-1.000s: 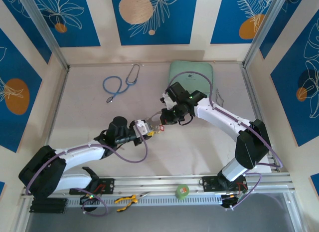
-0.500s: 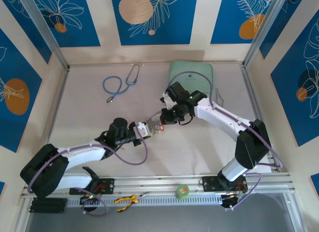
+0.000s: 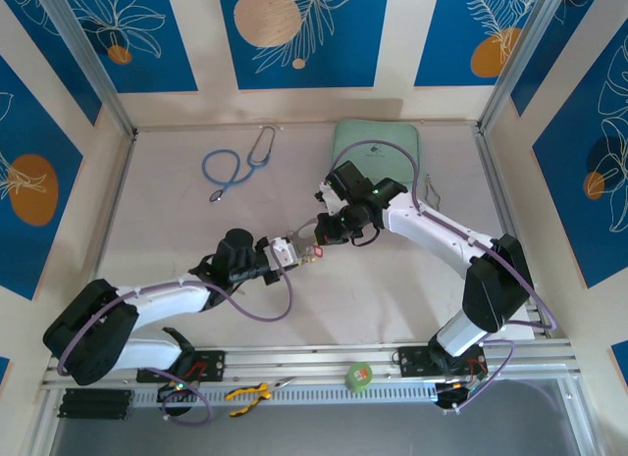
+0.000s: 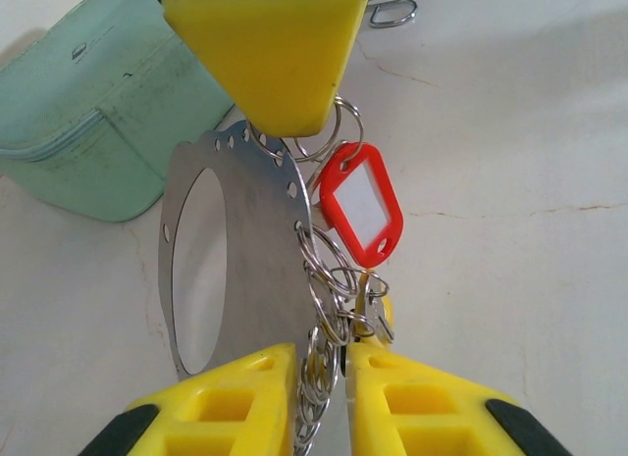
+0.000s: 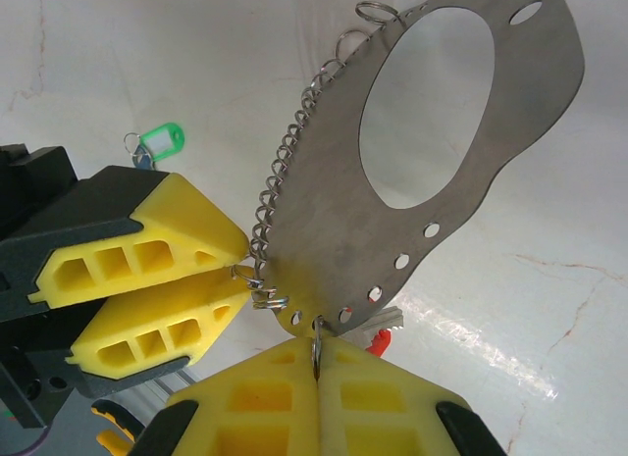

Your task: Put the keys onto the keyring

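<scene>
The keyring point(image 4: 257, 242) is a flat silvery oval plate with a large hole, small rim holes and a row of small split rings point(image 4: 319, 373) along one edge; it hangs between the two grippers point(image 3: 304, 242). My left gripper point(image 4: 334, 382) is still partly open at that ringed edge. My right gripper point(image 5: 317, 378) is shut on one small split ring point(image 5: 316, 346) threaded through a rim hole of the keyring point(image 5: 422, 181). A red-tagged key point(image 4: 361, 201) dangles from that ring beside the plate. A green-tagged key point(image 5: 157, 142) lies loose on the table.
A mint-green pouch point(image 3: 378, 147) lies behind the right arm, and a blue-tubed stethoscope point(image 3: 235, 164) at the back left. On the front rail sit a green tape roll point(image 3: 360, 377) and yellow-handled pliers point(image 3: 250, 392).
The left arm has edged slightly forward toward the right gripper. The right arm and the plate have barely moved.
</scene>
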`<action>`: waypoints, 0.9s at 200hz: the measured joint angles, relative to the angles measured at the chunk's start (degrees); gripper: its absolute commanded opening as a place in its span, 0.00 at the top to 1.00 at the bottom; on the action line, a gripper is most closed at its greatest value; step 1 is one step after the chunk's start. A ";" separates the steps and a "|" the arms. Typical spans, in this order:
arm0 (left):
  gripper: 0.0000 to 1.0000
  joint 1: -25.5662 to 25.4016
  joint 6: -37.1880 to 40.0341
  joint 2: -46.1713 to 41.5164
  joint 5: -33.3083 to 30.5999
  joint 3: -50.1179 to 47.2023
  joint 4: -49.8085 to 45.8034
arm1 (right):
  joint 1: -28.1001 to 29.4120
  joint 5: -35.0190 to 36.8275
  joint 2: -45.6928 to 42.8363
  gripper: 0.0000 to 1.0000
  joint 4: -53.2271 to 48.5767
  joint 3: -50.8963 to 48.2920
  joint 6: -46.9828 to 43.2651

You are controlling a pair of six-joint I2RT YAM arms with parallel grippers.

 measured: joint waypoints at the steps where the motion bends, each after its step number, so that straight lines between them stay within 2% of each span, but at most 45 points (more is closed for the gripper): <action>1: 0.78 0.00 0.02 0.04 -0.07 0.02 0.00 | 0.00 0.00 0.00 1.00 0.00 0.00 0.00; 41: 0.79 0.00 0.00 0.37 -1.27 0.09 -0.09 | 0.15 0.00 0.00 1.00 0.00 0.00 -0.02; 92: 0.87 0.00 0.02 0.44 -1.40 0.37 -1.70 | 0.17 0.00 0.00 1.00 0.00 0.00 0.00; 151: 0.86 0.00 0.00 1.07 -0.61 1.55 -2.80 | 0.26 -0.02 0.00 1.00 0.00 0.00 0.00; 180: 0.94 0.00 -0.02 1.40 -0.57 1.81 -3.02 | 0.26 0.00 0.00 1.00 0.00 0.00 -0.02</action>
